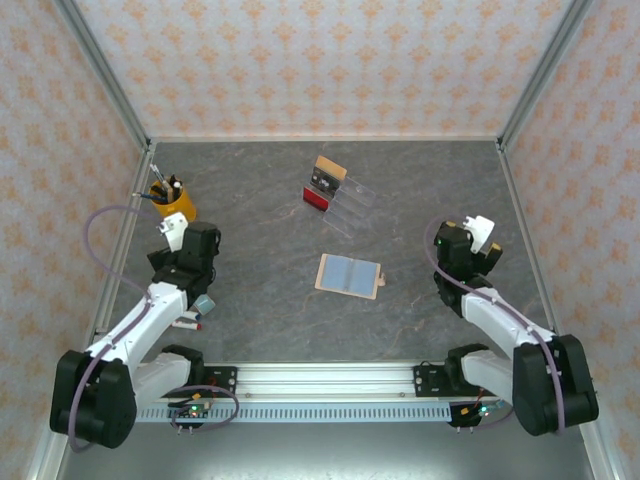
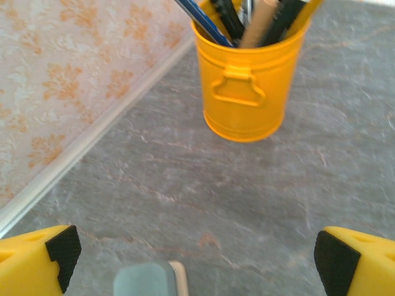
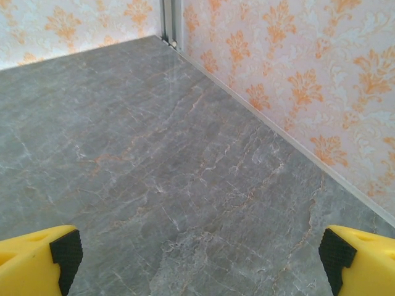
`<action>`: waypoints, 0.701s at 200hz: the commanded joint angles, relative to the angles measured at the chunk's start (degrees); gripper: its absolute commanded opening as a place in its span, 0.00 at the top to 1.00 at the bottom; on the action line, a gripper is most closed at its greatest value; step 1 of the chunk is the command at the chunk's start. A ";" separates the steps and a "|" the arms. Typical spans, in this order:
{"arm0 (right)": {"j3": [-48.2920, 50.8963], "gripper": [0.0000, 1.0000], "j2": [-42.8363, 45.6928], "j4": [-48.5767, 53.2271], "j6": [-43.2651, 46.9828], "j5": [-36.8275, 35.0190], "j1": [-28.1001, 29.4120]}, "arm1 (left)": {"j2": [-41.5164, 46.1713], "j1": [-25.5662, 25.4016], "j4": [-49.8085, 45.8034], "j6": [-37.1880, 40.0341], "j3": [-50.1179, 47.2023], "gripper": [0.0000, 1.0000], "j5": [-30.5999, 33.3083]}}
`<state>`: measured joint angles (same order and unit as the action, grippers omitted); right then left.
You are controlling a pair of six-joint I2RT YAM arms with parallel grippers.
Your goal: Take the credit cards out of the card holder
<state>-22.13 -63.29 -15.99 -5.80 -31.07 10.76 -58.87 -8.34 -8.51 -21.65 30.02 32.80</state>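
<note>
The tan card holder (image 1: 349, 274) lies open and flat mid-table, grey-blue lining up, its little tab pointing right. No card shows in its pockets. A red card (image 1: 316, 199), a dark card (image 1: 322, 184) and a tan card with a black band (image 1: 329, 171) stand at the clear acrylic stand (image 1: 348, 205) farther back. My left gripper (image 1: 178, 232) (image 2: 194, 262) is open over bare table, facing a yellow cup. At the right side my right gripper (image 1: 468, 234) (image 3: 197, 262) is open too, with nothing between its fingers. Both are well away from the holder.
A yellow metal cup (image 2: 250, 80) (image 1: 173, 200) full of pens stands at the back left, just ahead of my left gripper. A teal-and-white object (image 2: 145, 280) lies close under that gripper. Patterned walls (image 3: 296, 80) close in the table.
</note>
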 commanded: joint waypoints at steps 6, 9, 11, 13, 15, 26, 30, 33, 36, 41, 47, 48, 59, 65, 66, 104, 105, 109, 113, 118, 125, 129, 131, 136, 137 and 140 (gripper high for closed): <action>0.49 0.00 -4.19 -8.75 3.06 2.63 -1.19 | 1.01 3.35 15.11 7.01 -4.50 0.00 -2.37; 0.46 0.00 -5.84 -9.46 3.37 2.79 -1.23 | 0.78 3.74 16.84 7.65 -5.18 0.00 -3.15; 0.32 0.00 -6.35 -9.75 3.61 2.86 -1.26 | 0.60 3.94 17.91 8.11 -5.57 0.00 -3.70; 0.04 0.00 -6.68 -9.63 3.65 2.90 -1.20 | 0.40 4.18 18.97 8.51 -5.93 0.00 -4.19; -0.29 0.00 -6.92 -9.25 3.64 3.20 -1.19 | 0.18 4.38 19.85 8.89 -6.29 0.00 -4.59; -0.32 0.00 -8.20 -11.73 4.86 5.39 -1.28 | -0.97 4.97 24.60 11.47 -7.64 0.00 -7.46; -0.06 0.00 -8.60 -13.19 5.42 6.28 -1.28 | -1.38 5.23 26.37 12.36 -8.02 0.00 -8.66; 0.21 0.00 -8.83 -14.31 5.78 6.81 -1.28 | -2.01 5.37 27.80 12.94 -8.31 0.00 -9.62; 0.50 0.00 -9.04 -15.61 6.10 7.36 -1.27 | -2.59 5.50 29.35 13.54 -8.62 0.00 -10.45; 0.90 0.00 -9.42 -17.25 6.57 8.28 -1.30 | -3.57 5.84 32.07 14.59 -9.10 0.00 -12.03; 1.20 0.00 -9.92 -19.09 7.39 9.58 -1.32 | -4.75 6.15 34.68 15.69 -9.36 0.00 -14.23; 1.20 0.00 -10.01 -19.35 7.52 9.86 -1.34 | -4.98 6.19 35.04 15.90 -9.36 0.00 -14.50; 1.34 0.00 -11.13 -21.66 8.95 11.51 -1.39 | -6.79 6.40 38.13 18.45 -9.23 0.00 -17.73; 1.38 0.00 -11.76 -22.76 9.64 12.20 -1.38 | -7.71 6.53 40.22 19.60 -9.47 0.00 -19.50; 1.38 0.00 -11.85 -22.94 9.74 12.28 -1.37 | -7.91 6.55 40.67 19.75 -9.51 0.00 -19.77; 1.39 0.00 -17.04 -29.12 11.44 19.05 -3.66 | -13.00 8.61 49.12 20.33 -11.38 0.00 -29.84; 1.34 0.00 -17.22 -29.33 11.34 19.17 -3.79 | -13.10 8.60 49.21 20.38 -11.38 0.00 -30.00; 1.51 0.00 -18.00 -30.21 11.05 19.64 -4.13 | -13.53 8.60 49.78 20.49 -11.58 0.00 -30.46; 1.55 0.00 -18.74 -30.90 10.80 20.04 -4.44 | -13.94 8.60 50.57 20.51 -11.76 0.00 -30.78; 1.47 0.00 -19.58 -31.54 10.65 20.64 -4.74 | -14.34 8.60 51.78 20.51 -12.18 0.00 -31.14; 1.25 0.00 -20.62 -32.18 10.59 21.17 -4.96 | -15.04 8.62 53.22 20.66 -12.60 0.00 -31.79; 1.18 0.00 -21.27 -32.44 10.60 21.33 -4.96 | -15.57 8.60 53.71 20.85 -12.70 0.00 -32.13; 1.12 0.00 -21.62 -32.55 10.56 21.36 -5.03 | -15.83 8.60 53.87 20.92 -12.70 0.00 -32.28; 0.93 0.00 -22.25 -32.97 10.51 21.32 -5.05 | -16.63 8.60 54.29 20.95 -12.56 0.00 -32.58; 0.89 0.00 -22.42 -33.01 10.48 21.31 -5.10 | -16.85 8.60 54.47 20.95 -12.50 0.00 -32.60; 0.86 0.00 -22.89 -33.13 10.42 21.27 -5.13 | -17.46 8.60 54.93 20.84 -12.45 0.00 -32.62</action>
<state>-21.67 -83.42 -43.62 4.58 -12.95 6.17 -73.76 0.01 38.22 -2.83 18.22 4.32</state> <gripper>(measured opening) 0.998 0.999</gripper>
